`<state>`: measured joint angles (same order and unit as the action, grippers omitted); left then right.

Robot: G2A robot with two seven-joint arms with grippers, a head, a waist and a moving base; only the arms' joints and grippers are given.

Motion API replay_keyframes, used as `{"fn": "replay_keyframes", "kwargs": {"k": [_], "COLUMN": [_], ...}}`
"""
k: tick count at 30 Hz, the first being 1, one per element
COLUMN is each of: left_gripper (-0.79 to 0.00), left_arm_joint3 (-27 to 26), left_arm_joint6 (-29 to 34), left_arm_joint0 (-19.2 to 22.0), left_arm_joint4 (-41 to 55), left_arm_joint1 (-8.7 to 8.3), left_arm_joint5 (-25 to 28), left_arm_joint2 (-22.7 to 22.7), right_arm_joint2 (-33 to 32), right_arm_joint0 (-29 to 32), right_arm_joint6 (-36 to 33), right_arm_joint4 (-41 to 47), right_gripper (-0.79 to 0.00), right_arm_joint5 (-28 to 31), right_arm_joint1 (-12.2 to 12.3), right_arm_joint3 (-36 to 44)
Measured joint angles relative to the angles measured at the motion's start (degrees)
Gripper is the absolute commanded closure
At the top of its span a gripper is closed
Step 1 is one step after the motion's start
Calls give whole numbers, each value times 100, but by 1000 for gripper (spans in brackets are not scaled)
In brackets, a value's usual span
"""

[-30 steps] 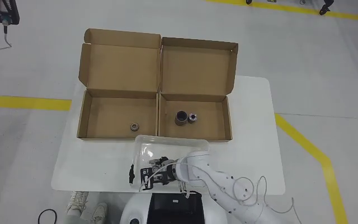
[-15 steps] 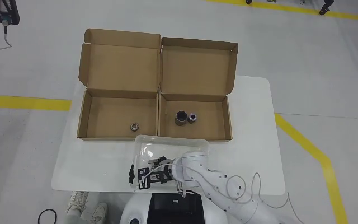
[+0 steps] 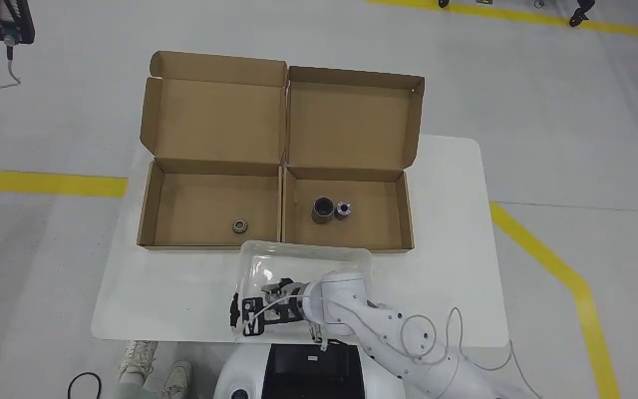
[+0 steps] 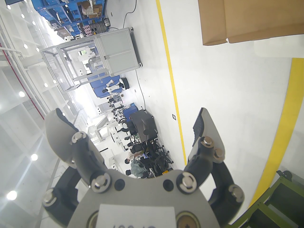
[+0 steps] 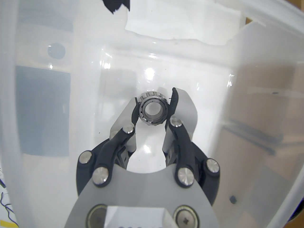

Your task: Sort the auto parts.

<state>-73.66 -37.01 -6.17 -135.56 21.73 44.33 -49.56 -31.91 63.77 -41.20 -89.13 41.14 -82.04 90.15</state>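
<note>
My right gripper [image 5: 153, 104] is down inside the clear plastic bin [image 5: 42, 55] and shut on a small silver roller bearing [image 5: 153, 112], one pad against each side. From above, that arm [image 3: 339, 304] lies over the bin [image 3: 304, 249] at the table's near edge, with the gripper [image 3: 267, 309] at the bin's left part. The left cardboard box [image 3: 164, 204] holds a small bearing [image 3: 239, 225]. In the right box [image 3: 394, 214] lie a dark ring [image 3: 323, 209] and a small silver part [image 3: 344, 210]. My left gripper [image 4: 129, 117] is open and empty, off the table over the floor.
Both boxes stand side by side at the table's far half with their lids [image 3: 219, 115] folded back. A corner of a cardboard flap [image 4: 249, 8] shows in the left wrist view. Bare white table [image 3: 449, 239] lies right of the bin.
The right arm has shifted a little to the left inside the bin. The parts in the boxes have not moved.
</note>
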Motion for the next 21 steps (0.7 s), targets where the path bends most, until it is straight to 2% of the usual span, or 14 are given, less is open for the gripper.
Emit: {"fn": "replay_keyframes", "kwargs": {"k": [9,21], "left_gripper": [-785,-785], "left_arm_joint3": [0,0], "left_arm_joint6": [0,0], "left_arm_joint0": [0,0], "left_arm_joint4": [0,0], "left_arm_joint1": [0,0], "left_arm_joint5": [0,0], "left_arm_joint2": [0,0], "right_arm_joint2": [-459,-1203], "right_arm_joint0": [341,409], "right_arm_joint6": [463,2025], "right_arm_joint4": [82,633], "right_gripper": [0,0], "right_arm_joint5": [-33,389], "right_arm_joint1": [192,388], "right_arm_joint3": [646,1131]}}
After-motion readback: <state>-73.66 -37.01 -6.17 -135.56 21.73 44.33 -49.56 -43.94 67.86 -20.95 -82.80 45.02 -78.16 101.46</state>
